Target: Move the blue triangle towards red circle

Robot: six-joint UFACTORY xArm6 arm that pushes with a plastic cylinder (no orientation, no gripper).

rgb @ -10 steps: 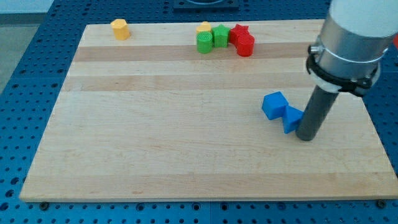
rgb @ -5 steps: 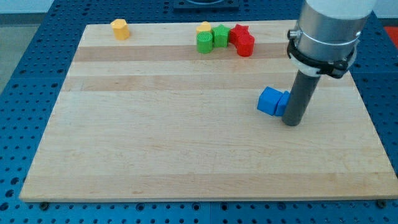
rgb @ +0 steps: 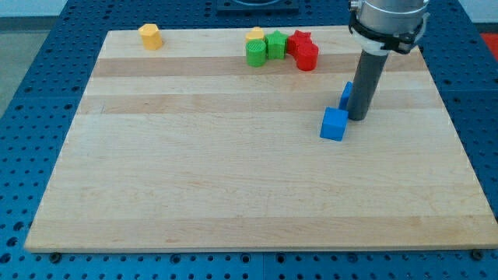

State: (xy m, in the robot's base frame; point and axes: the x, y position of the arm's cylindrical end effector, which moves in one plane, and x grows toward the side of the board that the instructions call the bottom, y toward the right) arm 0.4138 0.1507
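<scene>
Dark and straight, the rod comes down from the view's top right, and its tip (rgb: 358,117) rests on the wooden tabletop (rgb: 194,171). No fingers exist on this arm, so nothing opens, closes or clamps; the tip only pushes.

Touching the rod's left side, a sliver of the blue triangle (rgb: 345,96) shows, mostly hidden behind the rod. A blue cube (rgb: 334,124) sits just beside the tip, towards the view's lower left, apparently separate from the triangle.

Up and to the left of the triangle, near the tabletop's top edge, lies the red circle (rgb: 307,57), touching a red star-like block (rgb: 299,40). Left of these cluster a green star (rgb: 275,44), a green cylinder (rgb: 256,54) and a yellow block (rgb: 254,34). Another yellow block (rgb: 150,36) sits well apart at the top left.

Judging from this, the triangle lies between tip and circle, so a push up and left suits.
</scene>
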